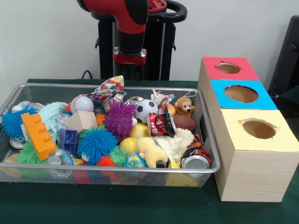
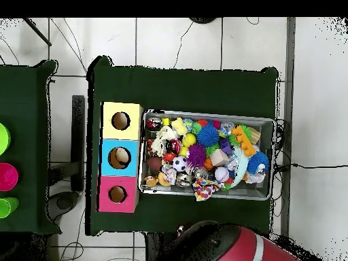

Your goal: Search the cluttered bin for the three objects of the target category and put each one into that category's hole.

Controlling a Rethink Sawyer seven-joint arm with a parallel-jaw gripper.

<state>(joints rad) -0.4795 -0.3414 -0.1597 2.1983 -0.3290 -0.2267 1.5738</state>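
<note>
A wire mesh bin [image 1: 46, 87] [image 2: 266, 122] holds a heap of toys. Among them are a purple spiky ball [image 1: 119, 119], blue fuzzy balls [image 1: 96, 143], a soccer ball [image 1: 145, 108], a baseball [image 1: 82, 103], a small football [image 1: 184, 122], a monkey plush [image 1: 184, 107], crushed cans [image 1: 195, 160], an orange brick [image 1: 38, 135] and a wooden block [image 1: 81, 121]. To the bin's right stands a wooden box with a red hole [image 1: 228, 68], a blue hole [image 1: 241, 94] and a yellow hole [image 1: 259, 128]. My gripper [image 1: 130, 69] hangs behind the bin's far rim, low over the table, touching nothing.
Bin and box rest on a green cloth [image 1: 140, 205]. In the overhead view the box [image 2: 119, 158] lies left of the bin and the red arm [image 2: 231, 248] shows at the bottom edge. Coloured cups [image 2: 5, 175] stand on a separate table at far left.
</note>
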